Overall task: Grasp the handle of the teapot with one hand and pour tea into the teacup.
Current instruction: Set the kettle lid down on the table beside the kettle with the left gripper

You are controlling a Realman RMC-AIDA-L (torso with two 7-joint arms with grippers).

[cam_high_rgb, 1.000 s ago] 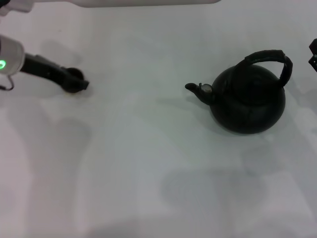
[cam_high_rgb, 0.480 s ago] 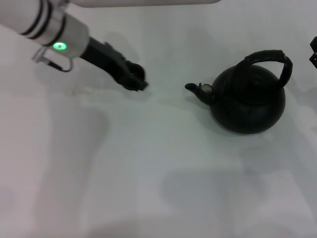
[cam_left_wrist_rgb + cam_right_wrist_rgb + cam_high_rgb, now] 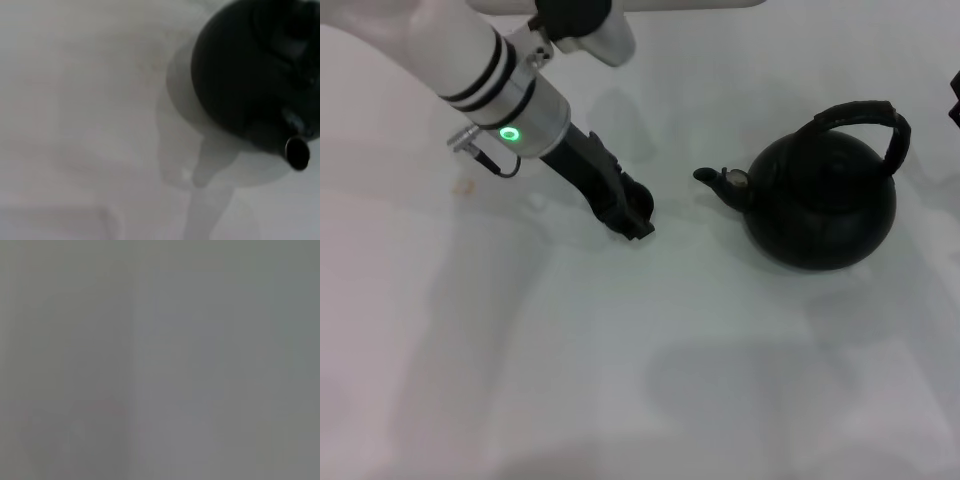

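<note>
Though moved from far left to near the spout of the teapot at centre-right, treat left gripper as short of the handle, mostly open, load indeterminable; note right gripper parked far right.

Head cam looks steeply down on the desk from a distance; left wrist cam sits close, sharing the teapot; right wrist cam shows blank grey.

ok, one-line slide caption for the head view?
Left tool holds the teacup beside the teapot spout.
</note>
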